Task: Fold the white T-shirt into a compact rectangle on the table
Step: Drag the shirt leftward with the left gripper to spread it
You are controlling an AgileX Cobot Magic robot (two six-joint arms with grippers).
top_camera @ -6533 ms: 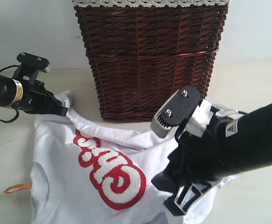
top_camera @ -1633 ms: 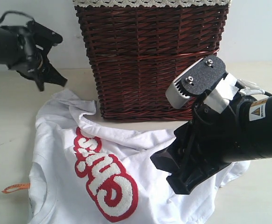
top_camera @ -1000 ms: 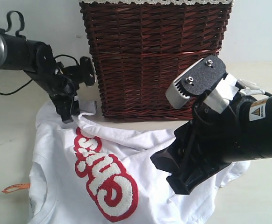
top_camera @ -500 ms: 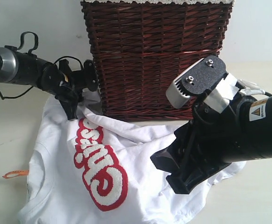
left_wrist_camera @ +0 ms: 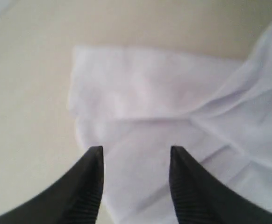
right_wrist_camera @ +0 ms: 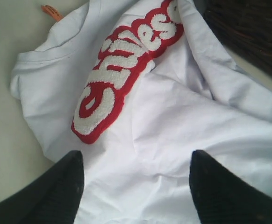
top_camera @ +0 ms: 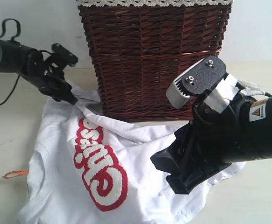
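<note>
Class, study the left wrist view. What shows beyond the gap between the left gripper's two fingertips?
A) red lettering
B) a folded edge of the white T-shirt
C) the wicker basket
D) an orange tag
B: in the left wrist view the left gripper has its dark jaws apart over a folded edge of the white T-shirt, which lies on the beige table.
</note>
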